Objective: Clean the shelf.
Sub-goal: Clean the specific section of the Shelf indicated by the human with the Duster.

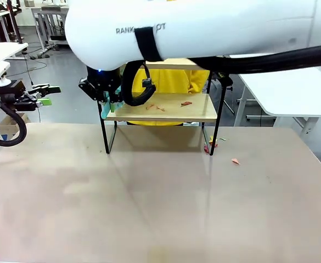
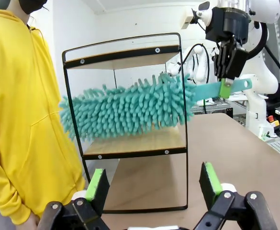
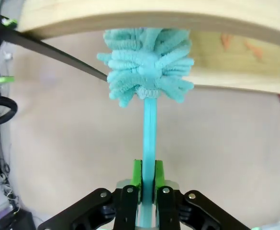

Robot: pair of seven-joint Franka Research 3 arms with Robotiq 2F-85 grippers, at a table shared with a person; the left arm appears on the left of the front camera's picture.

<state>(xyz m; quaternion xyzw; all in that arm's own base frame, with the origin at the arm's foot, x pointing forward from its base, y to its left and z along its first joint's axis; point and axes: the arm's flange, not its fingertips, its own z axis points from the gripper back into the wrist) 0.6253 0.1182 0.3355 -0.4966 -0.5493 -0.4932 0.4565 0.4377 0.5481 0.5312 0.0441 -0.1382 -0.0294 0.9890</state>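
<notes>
The shelf stands at the table's far middle, a black frame with two light boards. Small orange scraps lie on its lower board. My right gripper is at the shelf's left end, shut on the flat handle of a teal fluffy duster. The duster head lies against the edge of the lower board, over the shelf. In the left wrist view the right gripper pinches the handle from above. My left gripper hangs open off the table's left side, holding nothing.
A person in a yellow hoodie stands close behind the shelf. More scraps lie on the table by the shelf's right leg. My right arm's white link blocks the top of the front view. White tables stand beyond.
</notes>
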